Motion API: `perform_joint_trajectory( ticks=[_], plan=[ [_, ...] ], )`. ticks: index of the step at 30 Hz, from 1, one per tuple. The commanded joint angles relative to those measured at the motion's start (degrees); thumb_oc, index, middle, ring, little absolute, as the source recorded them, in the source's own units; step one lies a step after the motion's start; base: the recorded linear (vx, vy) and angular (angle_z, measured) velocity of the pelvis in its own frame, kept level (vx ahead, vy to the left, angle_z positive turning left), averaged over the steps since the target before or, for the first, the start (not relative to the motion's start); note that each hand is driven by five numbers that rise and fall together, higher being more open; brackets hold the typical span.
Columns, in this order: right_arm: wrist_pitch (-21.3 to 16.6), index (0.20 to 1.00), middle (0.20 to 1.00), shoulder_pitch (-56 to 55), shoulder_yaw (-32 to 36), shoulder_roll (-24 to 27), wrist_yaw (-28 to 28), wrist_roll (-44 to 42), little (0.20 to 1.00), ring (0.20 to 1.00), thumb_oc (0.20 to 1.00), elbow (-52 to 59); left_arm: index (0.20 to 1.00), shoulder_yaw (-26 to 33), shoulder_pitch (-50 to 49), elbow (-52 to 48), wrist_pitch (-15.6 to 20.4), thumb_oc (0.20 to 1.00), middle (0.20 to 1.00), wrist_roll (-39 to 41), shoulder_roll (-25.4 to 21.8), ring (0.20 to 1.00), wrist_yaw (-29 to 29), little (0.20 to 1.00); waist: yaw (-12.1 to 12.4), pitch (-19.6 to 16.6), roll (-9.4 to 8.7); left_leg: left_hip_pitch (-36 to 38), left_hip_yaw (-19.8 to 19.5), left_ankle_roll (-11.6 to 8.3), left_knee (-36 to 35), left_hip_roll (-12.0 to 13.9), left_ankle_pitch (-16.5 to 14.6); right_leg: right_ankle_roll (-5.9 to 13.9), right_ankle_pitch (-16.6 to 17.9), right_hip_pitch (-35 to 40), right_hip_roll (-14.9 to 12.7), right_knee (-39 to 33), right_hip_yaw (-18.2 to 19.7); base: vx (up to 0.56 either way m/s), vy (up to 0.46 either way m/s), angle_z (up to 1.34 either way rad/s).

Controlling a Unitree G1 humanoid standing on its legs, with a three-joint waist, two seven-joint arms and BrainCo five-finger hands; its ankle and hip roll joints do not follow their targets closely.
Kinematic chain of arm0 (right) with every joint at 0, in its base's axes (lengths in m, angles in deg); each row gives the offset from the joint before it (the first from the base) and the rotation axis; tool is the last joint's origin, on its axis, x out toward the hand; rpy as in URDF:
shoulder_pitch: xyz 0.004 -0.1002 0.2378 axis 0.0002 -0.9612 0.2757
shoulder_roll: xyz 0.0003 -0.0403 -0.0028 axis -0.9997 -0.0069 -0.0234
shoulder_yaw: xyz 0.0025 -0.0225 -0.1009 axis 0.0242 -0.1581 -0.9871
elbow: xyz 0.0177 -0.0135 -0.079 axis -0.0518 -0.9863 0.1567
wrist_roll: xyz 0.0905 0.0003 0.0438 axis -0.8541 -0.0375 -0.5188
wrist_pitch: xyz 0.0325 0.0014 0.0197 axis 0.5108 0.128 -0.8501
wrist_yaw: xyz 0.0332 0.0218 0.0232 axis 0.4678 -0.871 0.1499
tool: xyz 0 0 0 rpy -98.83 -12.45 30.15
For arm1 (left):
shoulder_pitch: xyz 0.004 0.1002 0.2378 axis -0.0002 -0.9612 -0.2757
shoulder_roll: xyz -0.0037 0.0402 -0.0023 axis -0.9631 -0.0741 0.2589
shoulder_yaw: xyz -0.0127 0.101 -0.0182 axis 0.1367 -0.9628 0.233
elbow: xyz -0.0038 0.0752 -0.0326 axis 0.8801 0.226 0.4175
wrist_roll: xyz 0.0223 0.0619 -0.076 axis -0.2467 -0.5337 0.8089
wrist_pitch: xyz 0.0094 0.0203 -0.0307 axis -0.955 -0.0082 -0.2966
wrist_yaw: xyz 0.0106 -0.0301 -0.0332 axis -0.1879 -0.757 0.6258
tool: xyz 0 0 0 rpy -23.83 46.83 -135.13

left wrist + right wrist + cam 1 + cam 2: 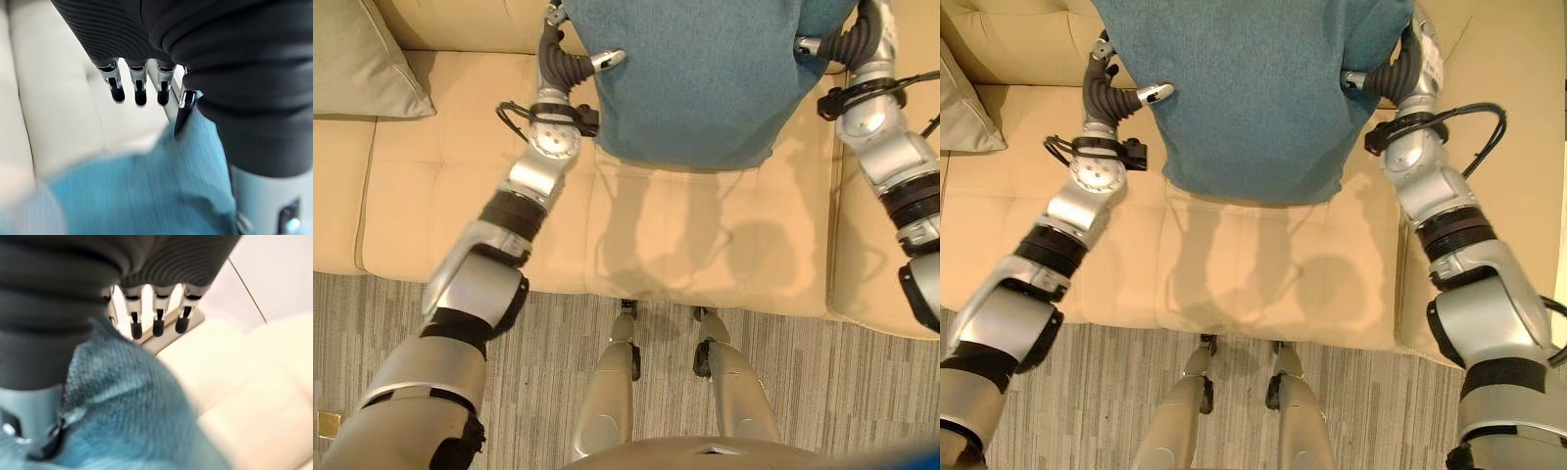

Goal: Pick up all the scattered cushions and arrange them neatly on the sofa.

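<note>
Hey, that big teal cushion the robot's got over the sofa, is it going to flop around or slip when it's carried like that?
The teal cushion probably stays fairly firm: it spans between the left robot hand and right robot hand without visibly sagging. Its woven fabric looks grippy, so slipping seems unlikely. It is likely light for its bulk, being soft-filled.

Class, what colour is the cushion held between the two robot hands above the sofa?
The cushion is teal blue, plain with a fine weave; the right eye view shows it best.
</note>
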Motion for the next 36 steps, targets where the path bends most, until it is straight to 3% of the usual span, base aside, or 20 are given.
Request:
perform_joint_trajectory(
  ticks=[1,4,7,8,10,12,13,15,19,20,25,29,34,35,36],
  plan=[
    [-0.40,1.000,1.000,4.10,-2.83,2.12,-1.16,0.59,1.000,1.000,1.000,-4.31,1.000,-0.87,5.84,5.91,3.41,1.000,1.000,3.31,-5.14,1.000,-1.61,1.000,0.45,-4.29,-2.17,0.12,2.35,-2.69,-0.16,-3.07,-2.85,7.28,-3.88,0.79,-0.91,0.47,3.27,0.00,0.000,0.00],
    [0.78,1.000,1.000,3.08,-3.41,5.42,-2.13,0.28,1.000,1.000,1.000,-7.79,1.000,-0.27,4.49,7.70,2.91,1.000,1.000,3.56,-8.71,1.000,-2.56,1.000,0.39,-4.91,-2.03,0.99,2.58,-2.65,-0.16,-3.11,-3.00,7.31,-3.89,1.80,-0.94,0.32,3.19,0.00,0.000,0.00],
    [1.15,1.000,1.000,-1.76,0.42,8.12,-2.74,-2.11,1.000,1.000,1.000,-7.24,1.000,0.44,0.78,4.80,2.66,1.000,1.000,1.14,-13.26,1.000,-3.43,1.000,0.12,-5.83,-2.18,2.29,2.57,-2.62,-0.16,-2.94,-3.39,7.26,-4.19,3.01,-0.93,0.32,3.09,0.04,-0.003,0.02],
    [0.99,1.000,1.000,-3.81,1.86,8.91,-2.90,-2.50,1.000,1.000,1.000,-6.32,1.000,0.93,-1.14,2.76,2.64,1.000,1.000,-0.17,-14.49,1.000,-3.62,1.000,0.08,-6.12,-2.27,2.65,2.60,-2.62,-0.16,-2.88,-3.52,7.25,-4.34,3.42,-0.97,0.32,3.05,0.06,0.004,0.02],
    [0.26,1.000,1.000,-16.98,10.43,10.52,-3.94,-2.67,1.000,1.000,1.000,-0.18,1.000,7.27,-13.83,-8.80,3.49,1.000,1.000,-2.32,-16.41,1.000,-4.82,1.000,-0.60,-7.37,-2.96,5.32,2.94,-2.41,-0.16,-2.62,-4.62,7.17,-5.03,6.05,-1.04,0.32,3.12,0.07,0.001,0.03],
    [-0.09,1.000,1.000,-25.00,15.19,9.67,-4.61,-1.27,1.000,1.000,1.000,5.57,1.000,12.11,-23.31,-16.58,4.58,1.000,1.000,-0.27,-14.44,1.000,-6.05,1.000,-0.80,-7.74,-3.34,7.27,3.16,-2.24,-0.16,-2.51,-5.26,7.09,-5.51,7.96,-1.06,0.32,3.10,0.07,0.002,0.08],
    [-0.33,1.000,1.000,-34.76,21.58,7.04,-5.54,-0.32,1.000,1.000,1.000,11.53,1.000,16.25,-32.83,-22.84,4.80,1.000,1.000,0.68,-12.23,1.000,-8.26,1.000,-1.21,-8.23,-3.73,9.39,3.32,-2.02,-0.16,-2.26,-5.66,6.91,-5.96,10.14,-1.08,0.32,3.26,0.10,0.004,-0.09],
    [-0.79,1.000,1.000,-47.08,27.80,3.07,-7.67,3.39,1.000,1.000,1.000,18.16,1.000,20.38,-44.33,-29.53,4.22,1.000,1.000,-0.90,-7.84,1.000,-10.39,1.000,-1.58,-9.17,-4.12,12.64,3.53,-1.67,-0.16,-2.14,-6.46,6.80,-6.81,13.34,-0.98,0.32,3.23,0.14,-0.006,-0.17],
    [-1.23,1.000,1.000,-61.81,33.79,-3.76,-11.20,6.23,1.000,1.000,1.000,22.23,1.000,24.88,-58.66,-32.84,2.24,1.000,1.000,-5.60,-2.55,1.000,-13.68,1.000,-2.11,-10.29,-4.00,17.37,4.11,-1.13,-0.16,-1.92,-7.66,6.67,-7.98,17.86,-0.80,0.32,3.36,0.10,0.012,-0.08],
    [-1.47,1.000,1.000,-65.51,34.51,-7.08,-12.47,6.51,1.000,1.000,1.000,21.15,1.000,25.73,-63.41,-30.77,1.19,1.000,1.000,-7.55,-0.54,1.000,-14.87,1.000,-2.22,-10.77,-3.85,19.28,4.34,-0.86,-0.16,-1.87,-8.13,6.53,-8.36,19.76,-0.73,0.32,3.51,0.06,0.023,-0.21],
    [-1.55,1.000,1.000,-70.86,32.36,-11.90,-14.96,11.19,1.000,1.000,1.000,14.43,1.000,26.51,-72.04,-21.78,-1.93,1.000,1.000,-13.92,5.35,1.000,-17.70,1.000,-2.28,-11.66,-3.48,23.36,5.08,-0.26,-0.16,-1.67,-9.04,6.33,-9.24,23.89,-0.39,0.32,3.72,-0.01,0.014,-0.11],
    [-1.45,1.000,1.000,-72.38,27.47,-16.52,-16.63,13.67,1.000,1.000,1.000,2.36,1.000,23.29,-74.83,-6.79,-3.98,1.000,1.000,-19.25,10.48,1.000,-19.25,1.000,-2.20,-12.25,-3.23,26.56,5.54,0.05,-0.16,-1.37,-9.65,6.04,-10.08,27.02,0.04,0.32,4.21,-0.04,-0.004,-0.05],
    [-1.49,1.000,1.000,-73.96,25.19,-21.22,-16.79,12.26,1.000,1.000,1.000,-5.58,1.000,19.61,-74.31,6.82,-5.08,1.000,1.000,-23.56,13.62,1.000,-18.77,1.000,-2.54,-11.65,-3.10,28.36,5.90,-0.24,-0.07,-0.39,-9.33,5.50,-11.17,28.65,0.92,0.32,4.96,-0.09,-0.037,-0.02],
    [-1.51,1.000,1.000,-73.96,25.02,-22.26,-16.64,11.38,1.000,1.000,1.000,-7.66,1.000,18.45,-73.68,9.06,-5.14,1.000,1.000,-24.95,13.94,1.000,-18.65,1.000,-2.55,-11.21,-3.16,28.32,6.04,-0.34,0.94,-0.21,-9.40,5.41,-11.30,28.85,1.03,0.32,5.20,-0.24,-0.039,0.04],
    [-1.40,1.000,1.000,-73.32,24.56,-23.71,-16.06,9.94,1.000,1.000,1.000,-10.30,1.000,17.53,-72.59,11.80,-5.47,1.000,1.000,-25.58,14.67,1.000,-17.84,1.000,-2.55,-9.86,-3.71,25.17,5.91,-0.65,7.28,0.06,-10.58,5.05,-11.21,28.75,0.55,0.32,5.11,-0.20,-0.028,0.06]
  ],
)
